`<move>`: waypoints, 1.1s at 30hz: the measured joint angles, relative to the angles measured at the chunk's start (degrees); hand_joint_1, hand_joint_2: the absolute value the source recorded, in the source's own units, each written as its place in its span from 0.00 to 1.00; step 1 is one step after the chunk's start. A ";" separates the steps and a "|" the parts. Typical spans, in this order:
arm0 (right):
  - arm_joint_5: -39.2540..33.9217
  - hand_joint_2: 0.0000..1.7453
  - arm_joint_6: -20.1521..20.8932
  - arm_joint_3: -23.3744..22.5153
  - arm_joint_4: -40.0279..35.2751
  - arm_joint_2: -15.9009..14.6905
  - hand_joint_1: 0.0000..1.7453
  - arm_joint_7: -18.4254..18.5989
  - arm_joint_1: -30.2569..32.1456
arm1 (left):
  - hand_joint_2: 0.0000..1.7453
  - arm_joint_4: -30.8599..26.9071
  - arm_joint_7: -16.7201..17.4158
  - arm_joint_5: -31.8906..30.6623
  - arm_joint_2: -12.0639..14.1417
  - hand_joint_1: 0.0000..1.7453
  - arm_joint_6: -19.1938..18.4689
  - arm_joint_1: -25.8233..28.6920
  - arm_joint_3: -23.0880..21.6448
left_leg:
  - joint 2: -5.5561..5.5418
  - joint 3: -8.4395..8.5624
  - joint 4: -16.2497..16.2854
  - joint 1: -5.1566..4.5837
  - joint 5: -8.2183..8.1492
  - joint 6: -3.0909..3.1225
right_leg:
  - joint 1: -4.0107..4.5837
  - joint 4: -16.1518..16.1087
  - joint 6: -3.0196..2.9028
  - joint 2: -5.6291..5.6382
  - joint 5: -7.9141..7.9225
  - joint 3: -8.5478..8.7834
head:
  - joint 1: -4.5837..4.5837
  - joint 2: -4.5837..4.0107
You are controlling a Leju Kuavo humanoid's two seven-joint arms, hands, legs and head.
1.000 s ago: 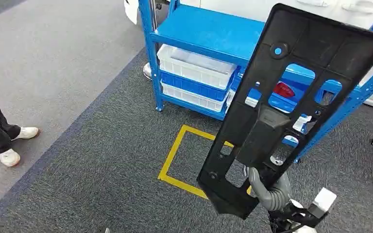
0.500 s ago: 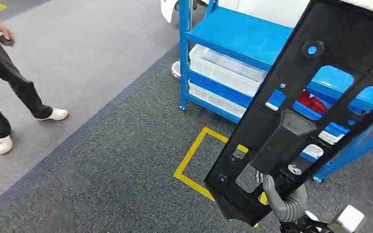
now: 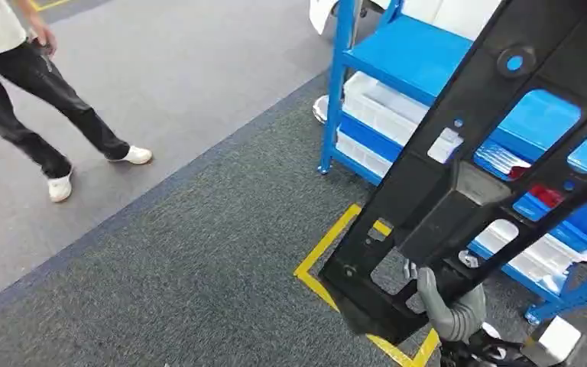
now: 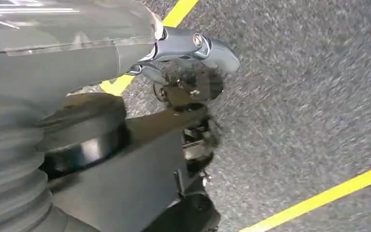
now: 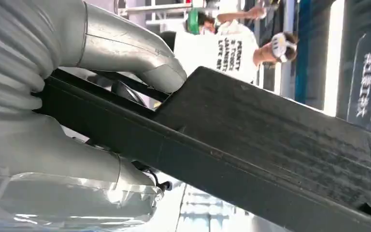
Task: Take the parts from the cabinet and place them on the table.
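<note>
— Starting with the head view: what does the right hand (image 3: 449,310) have?

— It grips the panel (image 3: 474,176), a long black part with cut-outs. The grey fingers clasp its lower end at the lower right of the frame. The long axis runs from there to the upper right corner, tilted, with the far end out past the top edge. Behind it stands the blue rack (image 3: 420,57) with white bins (image 3: 386,107). Yellow tape (image 3: 329,245) marks the carpet, and a person (image 3: 23,69) walks at upper left.

— And the right wrist view?

— Close up, the thumb (image 5: 125,46) lies on one face of the panel (image 5: 251,145) and the fingers (image 5: 72,159) on the other, clamping its edge. A person in a white shirt (image 5: 232,48) shows beyond.

— The left wrist view?

— The left hand (image 4: 193,67) hangs over carpet and tape (image 4: 319,198). Its fingers are open.
</note>
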 joint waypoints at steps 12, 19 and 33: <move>-1.92 1.00 0.83 0.35 5.05 0.00 0.94 -0.81 -2.82 | 1.00 0.00 -0.55 1.25 0.72 0.00 0.85 1.11 0.20 | -8.71 -0.48 0.00 0.76 1.18 1.28 | -0.88 6.86 1.65 6.75 -0.89 -3.22 | 0.02 0.00; -2.25 1.00 0.94 0.87 6.45 0.46 0.94 -1.75 -3.76 | 1.00 -0.04 0.26 1.95 1.84 0.00 2.21 2.31 0.77 | -10.08 -2.21 1.04 0.89 1.16 -1.05 | -1.47 0.02 0.12 8.76 0.45 -0.63 | 0.02 0.00; -1.55 1.00 1.94 1.20 6.56 2.08 0.94 -2.56 -3.39 | 1.00 -0.07 1.57 1.97 3.21 0.00 3.13 3.56 1.53 | -1.82 -1.42 0.09 0.23 0.72 0.31 | -0.38 -0.38 1.27 -0.71 -0.38 0.52 | 0.00 0.00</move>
